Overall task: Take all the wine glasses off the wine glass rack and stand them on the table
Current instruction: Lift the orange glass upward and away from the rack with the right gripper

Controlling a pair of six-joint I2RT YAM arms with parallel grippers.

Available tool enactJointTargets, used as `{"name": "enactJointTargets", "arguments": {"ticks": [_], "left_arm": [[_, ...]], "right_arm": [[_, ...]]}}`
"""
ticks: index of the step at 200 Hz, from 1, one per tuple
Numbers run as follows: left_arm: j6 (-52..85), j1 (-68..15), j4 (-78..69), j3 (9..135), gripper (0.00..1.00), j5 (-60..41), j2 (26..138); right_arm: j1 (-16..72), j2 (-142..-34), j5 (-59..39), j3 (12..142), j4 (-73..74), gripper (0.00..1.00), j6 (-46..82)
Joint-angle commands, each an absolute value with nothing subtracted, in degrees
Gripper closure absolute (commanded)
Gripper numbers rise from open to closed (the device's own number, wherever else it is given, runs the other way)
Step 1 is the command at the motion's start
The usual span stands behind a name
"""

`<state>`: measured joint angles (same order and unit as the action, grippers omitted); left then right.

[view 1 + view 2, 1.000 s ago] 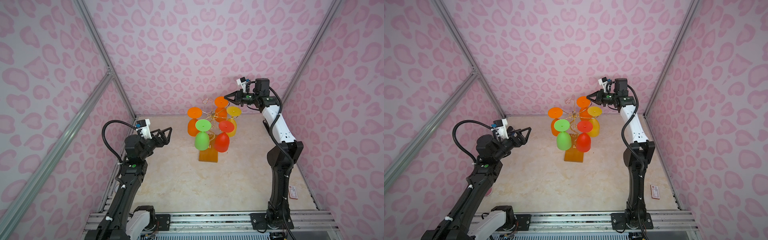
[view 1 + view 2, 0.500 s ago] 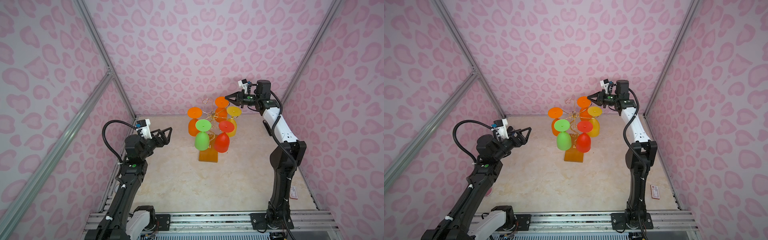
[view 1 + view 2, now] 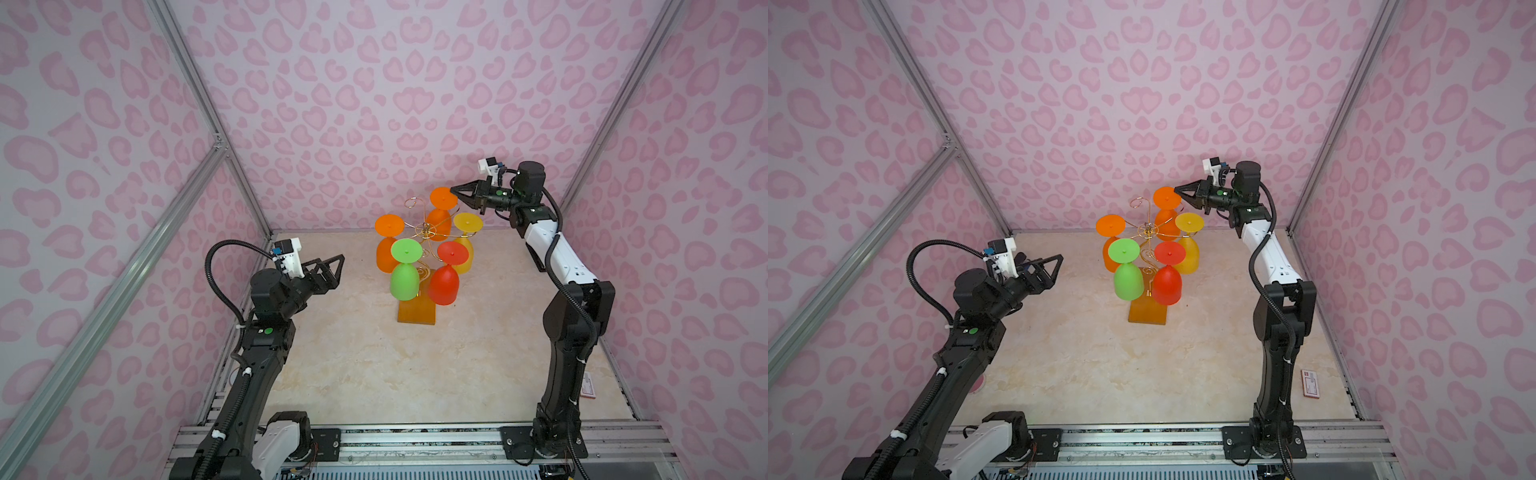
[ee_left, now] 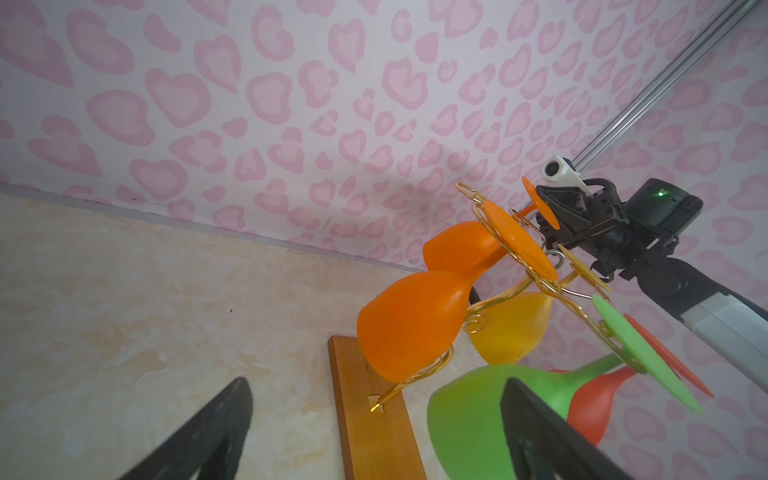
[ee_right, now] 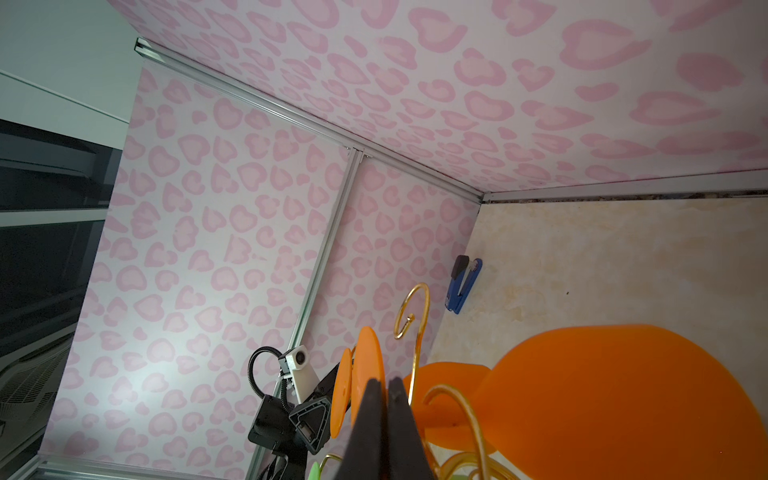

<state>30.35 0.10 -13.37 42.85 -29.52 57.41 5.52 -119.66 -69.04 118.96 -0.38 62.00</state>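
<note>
The wine glass rack (image 3: 417, 312) (image 3: 1147, 312) stands at the back middle, gold wire arms on an amber wooden base (image 4: 365, 415). Several coloured wine glasses hang from it upside down. My right gripper (image 3: 454, 190) (image 3: 1177, 190) (image 5: 384, 384) is shut and holds the foot of the back orange wine glass (image 3: 443, 198) (image 3: 1166, 197) (image 5: 368, 357), at the rack's top. My left gripper (image 3: 334, 272) (image 3: 1057, 266) (image 4: 376, 388) is open, to the left of the rack and apart from it, facing the green glass (image 3: 404, 279) (image 4: 465, 415).
A red glass (image 3: 444, 282), a yellow glass (image 3: 465, 249) and a second orange glass (image 3: 386, 253) crowd the rack. A blue stapler (image 5: 463, 286) lies by the left wall. A small red-and-white card (image 3: 1310, 384) lies by the right wall. Pink patterned walls close in three sides.
The right arm's wrist has shifted slightly to the right while its shut tips stay at the back orange glass's foot. The left arm has not moved.
</note>
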Motion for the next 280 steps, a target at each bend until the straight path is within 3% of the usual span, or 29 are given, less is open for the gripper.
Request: {"name": "enactJointTargets", "arguments": {"ticks": [1, 81, 280], "left_arm": [[29.51, 0.13, -14.41, 43.42, 0.05, -29.78, 57.66], [29.55, 0.12, -14.41, 43.09, 0.05, -29.9, 57.53], [29.54, 0.18, -14.41, 42.65, 0.05, -29.66, 57.04]], "right_arm": [[5.45, -119.1, -69.31, 118.83, -1.27, 1.0, 60.62], [4.92, -116.81, -66.81, 119.01, -14.53, 1.0, 50.57], [4.45, -112.5, -66.26, 114.69, -14.14, 1.0, 50.01]]}}
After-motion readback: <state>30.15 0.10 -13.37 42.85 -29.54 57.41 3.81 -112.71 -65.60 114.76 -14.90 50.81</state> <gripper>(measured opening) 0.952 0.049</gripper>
